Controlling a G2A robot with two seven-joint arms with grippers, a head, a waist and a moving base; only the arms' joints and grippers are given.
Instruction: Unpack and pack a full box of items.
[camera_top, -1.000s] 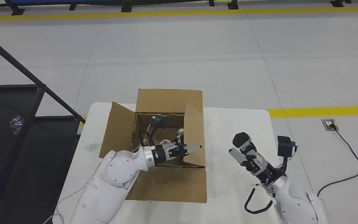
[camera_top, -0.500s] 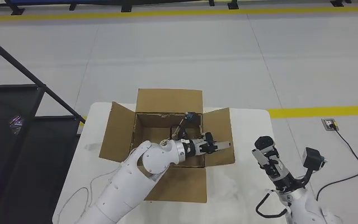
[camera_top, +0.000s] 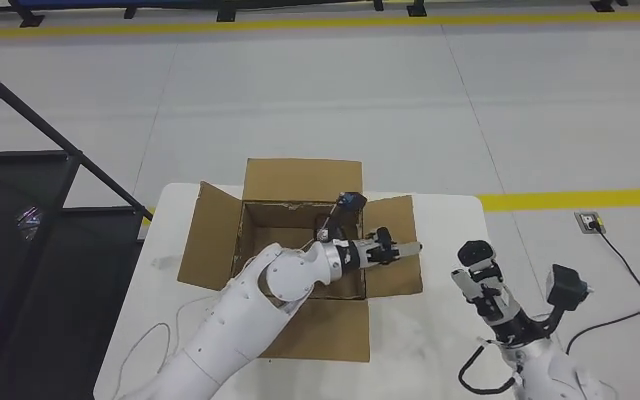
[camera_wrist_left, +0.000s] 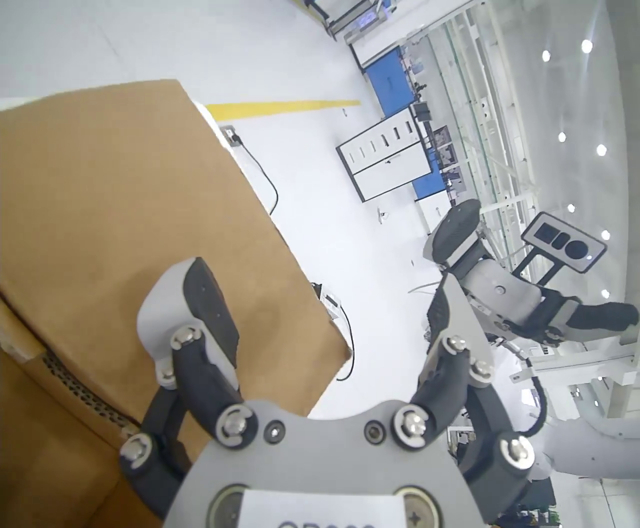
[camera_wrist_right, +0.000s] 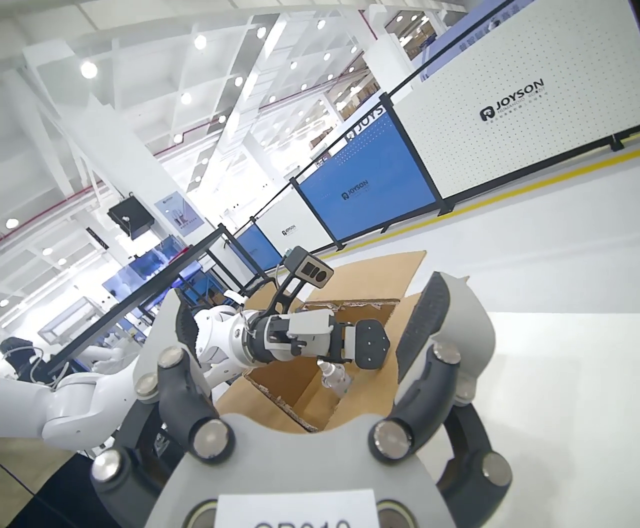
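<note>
1. The cardboard box stands open on the white table, a little left of the table's middle. All four of its flaps are folded outward, and the left flap slants up and away from the opening.
2. The left arm crosses the box opening from the near left corner toward the right wall, hiding most of the inside from above.
3. In the right wrist view, a small clear bottle-like item lies inside the box, near the right wall and just under the left arm's wrist.
4. The left gripper hangs over the right flap, which lies out nearly flat. Its fingers are spread wide with nothing between them, and one finger sits over the cardboard; contact is unclear.
5. The right gripper is raised above the table's right part, well apart from the box and facing it. Its fingers are spread and hold nothing.
</note>
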